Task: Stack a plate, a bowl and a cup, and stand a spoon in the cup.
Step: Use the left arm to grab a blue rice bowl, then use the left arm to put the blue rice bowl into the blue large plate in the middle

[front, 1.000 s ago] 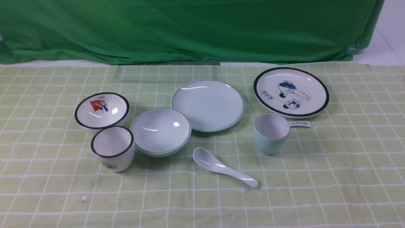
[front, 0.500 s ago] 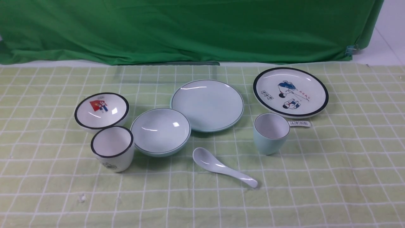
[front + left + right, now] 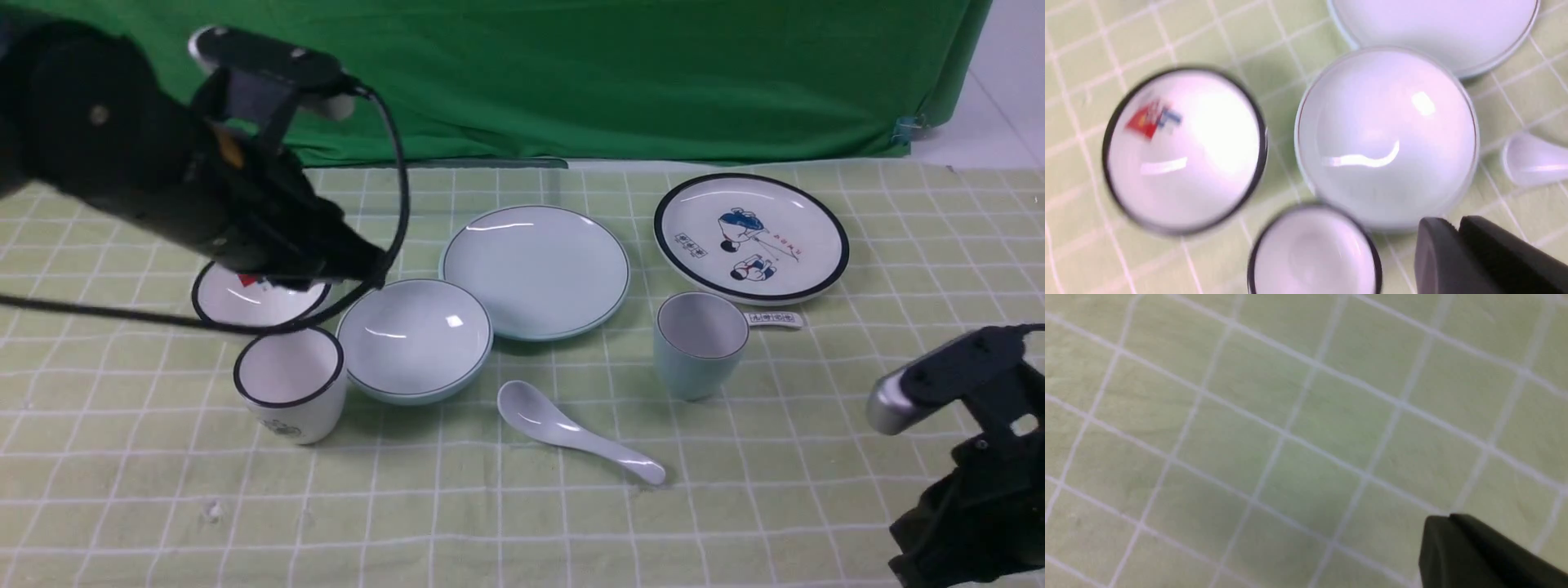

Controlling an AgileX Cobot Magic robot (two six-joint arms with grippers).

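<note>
The plate lay flat near the middle of the checked cloth, its face bare. The bowl sat upright just beside it on the near left; whether the rims touched could not be told. The cup stood upright on the plate's near right, apart from it. The spoon lay on the cloth between bowl and cup, nearer to you, scoop toward the bowl, handle pointing right. No stacking step was yet done.

Your left gripper hung above the table at the bowl's left edge, partly over the white black-rimmed bowl, its fingers pressed together and holding nothing. Your right gripper was low at the near right, over bare cloth, well apart from all crockery, fingers likewise pressed together and empty.

The black-rimmed cup stood just beside the bowl's near left. The pictured plate lay at the far right, with the marked spoon's handle showing behind the cup.
</note>
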